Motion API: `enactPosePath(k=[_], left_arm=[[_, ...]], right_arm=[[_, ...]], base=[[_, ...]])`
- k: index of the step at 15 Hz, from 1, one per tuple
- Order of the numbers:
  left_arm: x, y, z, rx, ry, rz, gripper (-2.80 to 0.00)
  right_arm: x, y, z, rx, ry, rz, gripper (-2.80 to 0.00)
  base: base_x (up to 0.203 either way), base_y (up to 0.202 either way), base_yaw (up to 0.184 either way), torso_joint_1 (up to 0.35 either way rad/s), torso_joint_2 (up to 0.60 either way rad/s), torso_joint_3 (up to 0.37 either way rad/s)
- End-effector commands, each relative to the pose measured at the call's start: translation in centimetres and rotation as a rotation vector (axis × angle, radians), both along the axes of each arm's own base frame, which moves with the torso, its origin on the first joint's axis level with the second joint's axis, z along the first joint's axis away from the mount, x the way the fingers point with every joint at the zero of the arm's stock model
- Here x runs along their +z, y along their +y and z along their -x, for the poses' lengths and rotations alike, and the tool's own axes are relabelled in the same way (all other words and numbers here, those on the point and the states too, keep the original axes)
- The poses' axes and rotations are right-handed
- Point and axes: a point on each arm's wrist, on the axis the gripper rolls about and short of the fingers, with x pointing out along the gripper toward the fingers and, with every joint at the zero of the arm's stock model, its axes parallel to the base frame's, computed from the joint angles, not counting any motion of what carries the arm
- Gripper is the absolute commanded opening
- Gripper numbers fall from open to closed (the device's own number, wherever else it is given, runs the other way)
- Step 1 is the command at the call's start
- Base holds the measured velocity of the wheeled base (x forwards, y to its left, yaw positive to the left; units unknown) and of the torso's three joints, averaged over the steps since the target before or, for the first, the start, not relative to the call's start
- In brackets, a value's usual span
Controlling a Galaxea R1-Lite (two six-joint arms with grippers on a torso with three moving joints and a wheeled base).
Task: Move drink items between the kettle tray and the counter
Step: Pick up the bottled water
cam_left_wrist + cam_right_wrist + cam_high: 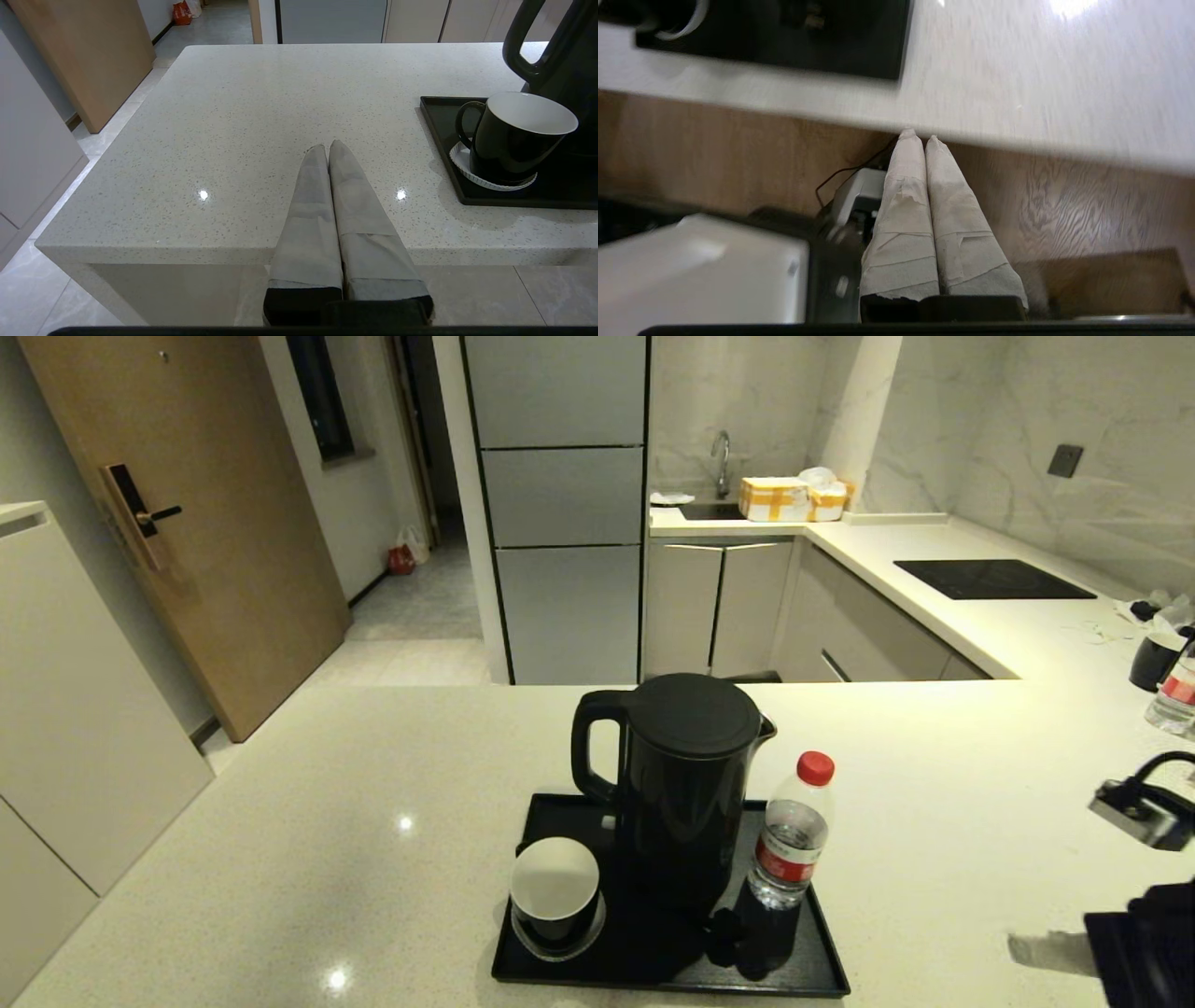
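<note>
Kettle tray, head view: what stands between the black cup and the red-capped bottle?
The kettle stands between the cup and the bottle on the tray, clearest in the head view.

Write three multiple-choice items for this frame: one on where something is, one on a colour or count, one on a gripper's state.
1. Where does the near water bottle stand?
A. On the hob panel
B. On the kettle tray, on the robot's right of the kettle
C. Inside the cup

2. What colour is the inside of the cup?
A. White
B. Red
C. Black

3. How is the left gripper?
A. Shut on the cup
B. Wide open over the tray
C. Shut on nothing, over the counter

Answers:
1. B: the head view shows it on the tray's right part beside the kettle.
2. A: head and left wrist views both show a white interior in a black cup.
3. C: the left wrist view shows its fingers pressed together above bare worktop, apart from the tray.
</note>
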Motion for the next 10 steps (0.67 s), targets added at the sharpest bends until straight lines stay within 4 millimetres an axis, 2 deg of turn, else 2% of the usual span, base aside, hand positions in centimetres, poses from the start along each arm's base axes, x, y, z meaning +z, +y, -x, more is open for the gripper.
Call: enactPosePath(k=[1,2,3,5,10], left_arm=[[0.0,0.0,0.0,-0.001,0.0,0.0,-2.8],[0.0,0.0,0.0,0.0,0.001,0.0,-2.8],[0.0,0.0,0.0,0.0,0.001,0.0,-2.8],[0.0,0.0,0.0,0.0,0.001,0.0,-2.8],[0.0,0.0,0.0,0.0,0.0,0.0,-2.8]], right_arm=[[-4.1,1.5,-4.7,0.06,0.088,0.012,-2.8],[-5.1,2.2,-5.8,0.083,0.099,0.017,-2.8],[-6.0,2.8,-6.8,0.099,0.093,0.022,0.0],[-7.1,4.3,-8.4,0.131,0.041,0.018,0.0],[-7.3,5.1,-7.9,0.155,-0.141,-0.01,0.0]], base=[[0.0,0.0,0.0,0.0,0.0,0.0],[0.0,0.0,0.0,0.0,0.0,0.0],[0.0,0.0,0.0,0.0,0.0,0.0],[0.0,0.0,0.0,0.0,0.0,0.0],[0.0,0.0,0.0,0.0,0.0,0.0]])
